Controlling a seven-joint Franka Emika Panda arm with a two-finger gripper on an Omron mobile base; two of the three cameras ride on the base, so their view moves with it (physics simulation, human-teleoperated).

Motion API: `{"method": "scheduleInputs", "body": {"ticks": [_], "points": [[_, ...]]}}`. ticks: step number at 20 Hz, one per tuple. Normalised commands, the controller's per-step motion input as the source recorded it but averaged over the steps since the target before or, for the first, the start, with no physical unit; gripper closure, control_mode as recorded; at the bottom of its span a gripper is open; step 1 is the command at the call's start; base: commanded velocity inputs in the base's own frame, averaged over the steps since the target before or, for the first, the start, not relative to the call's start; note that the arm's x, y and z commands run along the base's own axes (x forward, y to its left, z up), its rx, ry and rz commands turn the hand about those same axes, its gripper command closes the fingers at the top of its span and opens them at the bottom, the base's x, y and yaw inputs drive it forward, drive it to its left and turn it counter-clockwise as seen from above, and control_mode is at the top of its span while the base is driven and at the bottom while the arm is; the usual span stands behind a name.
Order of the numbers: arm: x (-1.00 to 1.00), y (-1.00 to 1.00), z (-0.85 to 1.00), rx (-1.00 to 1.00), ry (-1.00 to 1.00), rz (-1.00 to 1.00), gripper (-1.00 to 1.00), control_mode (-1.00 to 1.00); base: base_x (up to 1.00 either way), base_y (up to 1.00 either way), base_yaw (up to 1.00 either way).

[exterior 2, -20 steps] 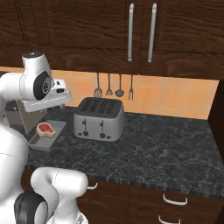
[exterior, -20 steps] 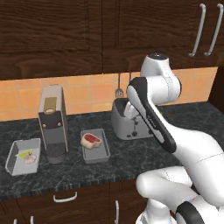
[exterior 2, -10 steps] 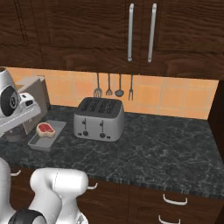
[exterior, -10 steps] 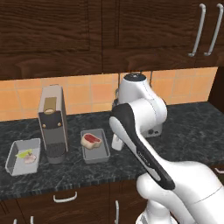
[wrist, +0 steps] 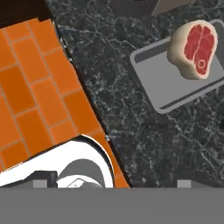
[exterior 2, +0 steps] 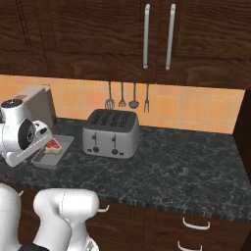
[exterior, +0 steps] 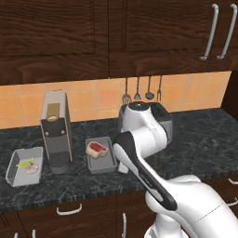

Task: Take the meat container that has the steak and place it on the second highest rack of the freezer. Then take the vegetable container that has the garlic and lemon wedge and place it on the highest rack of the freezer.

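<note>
Two trays in left base view, vegetable container (exterior: 24, 166), meat container (exterior: 101, 155).

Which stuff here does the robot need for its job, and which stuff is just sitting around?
Needed for the job:
- meat container with the steak
- vegetable container with the lemon wedge and garlic

Just sitting around:
- toaster
- coffee machine
- hanging utensils
- upper cabinets

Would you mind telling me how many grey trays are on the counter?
2. The tray with the steak sits right of the coffee machine; the tray with the lemon and garlic sits left of it. Others may be hidden.
</note>
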Motion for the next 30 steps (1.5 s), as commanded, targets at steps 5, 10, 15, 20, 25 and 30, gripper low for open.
{"method": "scheduleInputs", "body": {"ticks": [5, 10, 15, 20, 25, 30], "points": [[0.79, 0.44, -0.52, -0.06, 0.19, 0.07, -1.0, -1.0, 0.0, 0.0, 0.0], [0.62, 0.54, -0.41, -0.07, 0.29, 0.05, -1.0, -1.0, 0.0, 0.0, 0.0], [0.48, 0.37, -0.43, -0.07, 0.19, 0.05, -1.0, -1.0, 0.0, 0.0, 0.0], [0.32, 0.08, -0.58, -0.05, -0.01, 0.1, -1.0, -1.0, 0.0, 0.0, 0.0], [0.11, 0.04, -0.48, -0.01, -0.01, 0.08, -1.0, -1.0, 0.0, 0.0, 0.0], [0.07, 0.04, -0.45, -0.02, -0.02, 0.07, -1.0, -1.0, 0.0, 0.0, 0.0]]}}
